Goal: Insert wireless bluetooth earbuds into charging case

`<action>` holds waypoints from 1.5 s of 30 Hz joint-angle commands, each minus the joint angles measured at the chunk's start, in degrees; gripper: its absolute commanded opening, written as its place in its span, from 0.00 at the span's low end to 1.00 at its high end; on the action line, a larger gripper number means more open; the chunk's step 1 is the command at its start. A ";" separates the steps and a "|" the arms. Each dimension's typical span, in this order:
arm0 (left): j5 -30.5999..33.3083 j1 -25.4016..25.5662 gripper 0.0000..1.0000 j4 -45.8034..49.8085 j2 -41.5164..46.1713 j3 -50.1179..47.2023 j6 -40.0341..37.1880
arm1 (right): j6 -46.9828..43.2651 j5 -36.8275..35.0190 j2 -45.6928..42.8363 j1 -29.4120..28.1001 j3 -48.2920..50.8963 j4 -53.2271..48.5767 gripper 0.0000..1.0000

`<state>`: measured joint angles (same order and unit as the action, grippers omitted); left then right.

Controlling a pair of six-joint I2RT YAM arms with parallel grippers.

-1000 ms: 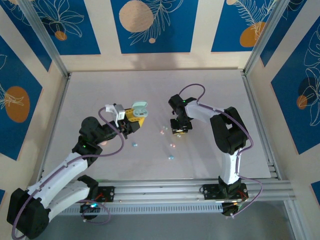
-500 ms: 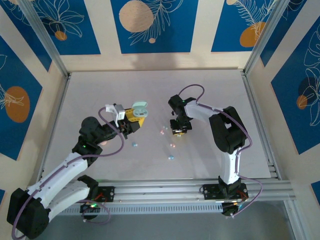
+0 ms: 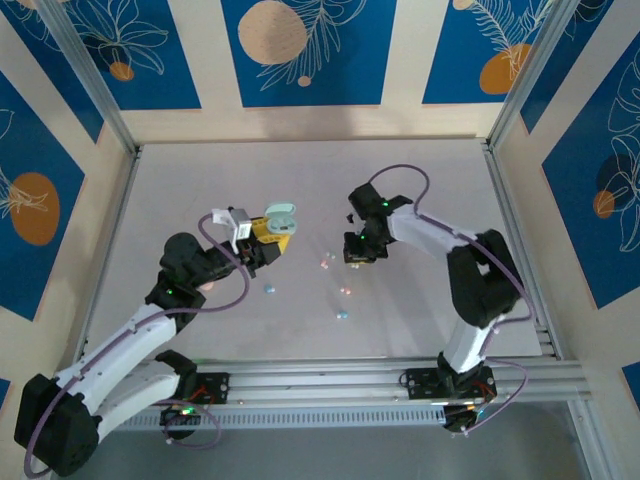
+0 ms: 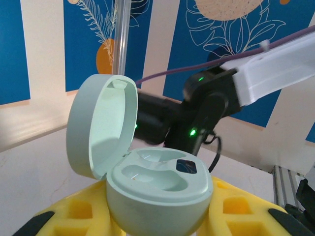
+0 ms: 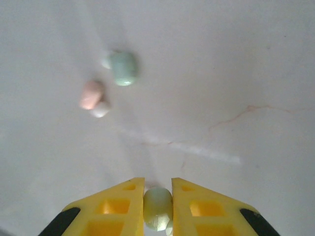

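Since a second ago the right arm (image 3: 430, 232) has swung its elbow outward. Right hand (image 5: 157, 196) pinches a smooth pale-green bud (image 5: 157, 208) between yellow fingers (image 5: 113, 206), above the matte white bench (image 5: 236, 73). Left hand (image 3: 268, 232) clamps a glossy mint oval case (image 4: 160, 189), its domed lid (image 4: 106, 130) open upright.

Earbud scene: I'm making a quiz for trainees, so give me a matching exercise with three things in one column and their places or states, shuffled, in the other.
Things:
1. case
2. pink bud
3. right hand

States:
A. lying on the table
B. shut on a green bud
C. lid open, held in the left hand

Pairs: 1-C, 2-A, 3-B
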<state>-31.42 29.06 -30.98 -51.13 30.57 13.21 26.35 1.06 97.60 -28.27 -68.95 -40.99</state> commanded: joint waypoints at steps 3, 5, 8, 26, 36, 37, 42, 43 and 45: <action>0.12 0.30 0.31 -1.74 0.37 0.63 -0.38 | 8.87 22.56 -11.83 4.32 4.87 13.30 0.19; 0.47 0.29 0.31 -1.24 0.48 0.63 -0.96 | 11.69 29.03 -14.30 5.42 5.40 16.87 0.19; 0.63 0.30 0.31 -0.57 0.63 0.85 -1.52 | 16.88 37.42 -17.50 6.72 5.44 22.83 0.19; -3.65 0.38 0.32 -2.93 -0.50 2.58 -2.24 | 65.90 51.69 -20.21 8.94 11.53 71.00 0.19; -3.97 0.38 0.32 -3.02 -0.80 2.46 -2.84 | 79.54 50.67 -16.04 7.97 14.33 85.85 0.19; -4.01 0.38 0.32 -3.03 -0.90 2.49 -2.93 | 80.85 50.65 -15.51 7.87 14.65 87.53 0.19; -4.75 0.38 0.31 -3.25 -1.28 2.79 -3.10 | 84.51 50.07 -14.28 7.38 15.68 91.95 0.19; -4.87 0.38 0.31 -3.19 -1.21 2.71 -3.20 | 84.50 50.01 -14.24 7.29 15.69 91.97 0.19; -4.98 0.38 0.32 -3.19 -1.01 2.60 -3.28 | 84.35 49.86 -14.19 7.05 15.53 91.83 0.19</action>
<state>-34.50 29.06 -31.31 -52.36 31.44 11.42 108.29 51.05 83.37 -20.67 -53.60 46.85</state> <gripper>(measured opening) 0.325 0.191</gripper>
